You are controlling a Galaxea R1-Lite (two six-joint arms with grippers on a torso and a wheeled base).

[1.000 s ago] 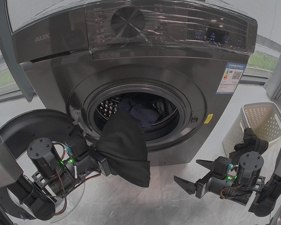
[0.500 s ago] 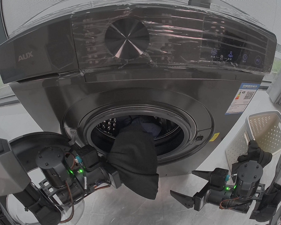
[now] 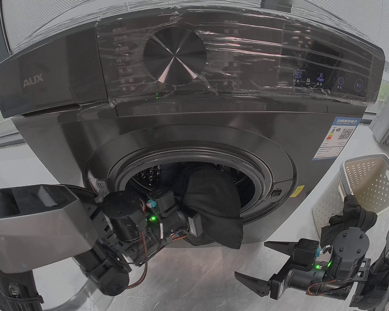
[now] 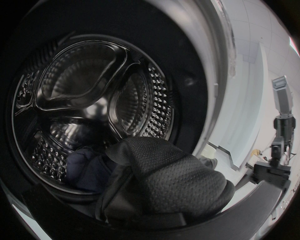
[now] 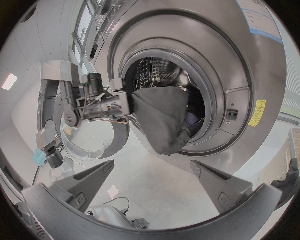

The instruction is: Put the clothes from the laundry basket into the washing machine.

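Left gripper (image 3: 202, 225) fingers grasping black garment (image 3: 214, 202), draping over washing machine (image 3: 193, 124) door rim; right gripper (image 3: 251, 259) hovering above floor (image 3: 196, 286) near laundry basket (image 3: 371, 176), fingers (image 3: 251, 282) released, spreading wide

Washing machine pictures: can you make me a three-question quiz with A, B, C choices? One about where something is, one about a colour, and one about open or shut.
1. Where is the black garment that the left claw holds?
A. at the washing machine's round opening, partly hanging out
B. on top of the machine
C. under the machine

2. What colour is the laundry basket?
A. red
B. white
C. green

3. How is the right claw?
A. open, holding nothing
B. shut tight
C. shut on the black garment

Answers: 1 A, the cloth sits in the opening and droops past its lower rim; 2 B, its holed walls are white; 3 A, it gapes wide with nothing inside.
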